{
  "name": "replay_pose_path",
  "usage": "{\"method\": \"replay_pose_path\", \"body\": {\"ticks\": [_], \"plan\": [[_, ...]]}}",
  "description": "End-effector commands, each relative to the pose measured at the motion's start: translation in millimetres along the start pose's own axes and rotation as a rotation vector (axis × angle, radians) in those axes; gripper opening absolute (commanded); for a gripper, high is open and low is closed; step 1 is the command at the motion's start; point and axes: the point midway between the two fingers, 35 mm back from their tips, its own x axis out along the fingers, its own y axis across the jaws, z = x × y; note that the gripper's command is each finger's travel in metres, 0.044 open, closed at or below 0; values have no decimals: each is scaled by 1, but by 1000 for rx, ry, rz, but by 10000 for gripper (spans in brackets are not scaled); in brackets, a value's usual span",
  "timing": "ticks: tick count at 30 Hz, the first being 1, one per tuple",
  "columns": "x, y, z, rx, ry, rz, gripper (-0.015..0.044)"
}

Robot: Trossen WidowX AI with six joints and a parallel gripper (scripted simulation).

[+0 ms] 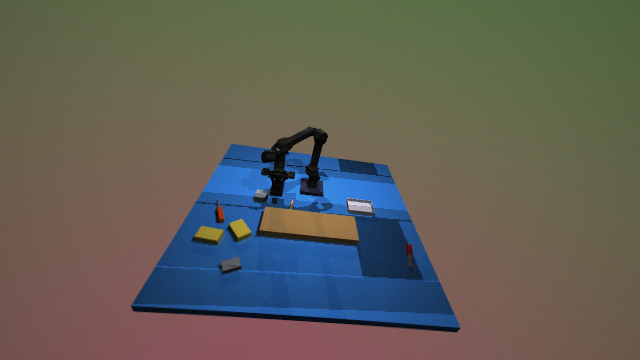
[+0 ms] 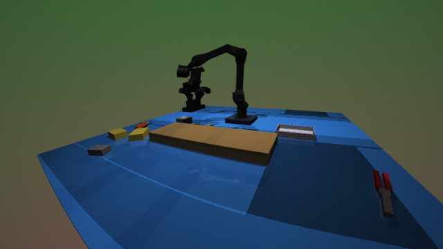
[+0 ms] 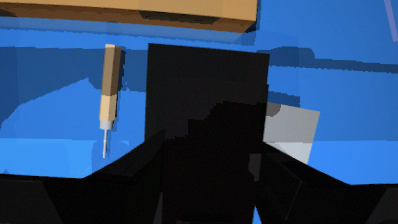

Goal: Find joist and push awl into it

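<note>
On the blue table [image 1: 310, 295] [image 2: 156, 207], a tan panel [image 1: 308, 225] [image 2: 214, 140] [image 3: 125, 12] is laid flat; two yellow blocks [image 1: 208, 235] [image 2: 118, 133] and a white-floored tray [image 1: 360, 213] [image 2: 296, 136] are also supported.

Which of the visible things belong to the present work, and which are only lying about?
For the job: stud finder, awl, panel, tray.

Lying about: two yellow blocks, two grey blocks, screwdriver, red-handled tool.

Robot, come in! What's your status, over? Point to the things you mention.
Gripper [image 1: 277, 183] [image 2: 194, 100] [image 3: 205, 138] shut on black stud finder [image 1: 276, 190] [image 2: 194, 108] [image 3: 207, 75]. Awl [image 1: 291, 203] [image 3: 109, 85] lying beside floor panel [image 1: 309, 227] [image 2: 214, 137] [image 3: 125, 11]. Nothing seen between stud finder and panel, over.
</note>
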Motion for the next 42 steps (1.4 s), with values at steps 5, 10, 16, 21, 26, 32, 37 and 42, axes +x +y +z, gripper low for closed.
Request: {"method": "replay_pose_path", "body": {"ticks": [5,10,16,21,26,32,37,42], "plan": [[-13,-1,11,3,-6,-4,0],[-12,-5,35,1,-6,-4,0],[-9,-9,66,-1,-7,-3,0],[-6,-9,92,-3,-8,-3,0],[0,-6,119,-5,-11,-2,0],[7,1,152,-7,-15,-1,0],[15,9,178,-9,-19,0,0],[18,12,186,-9,-20,1,0]]}}
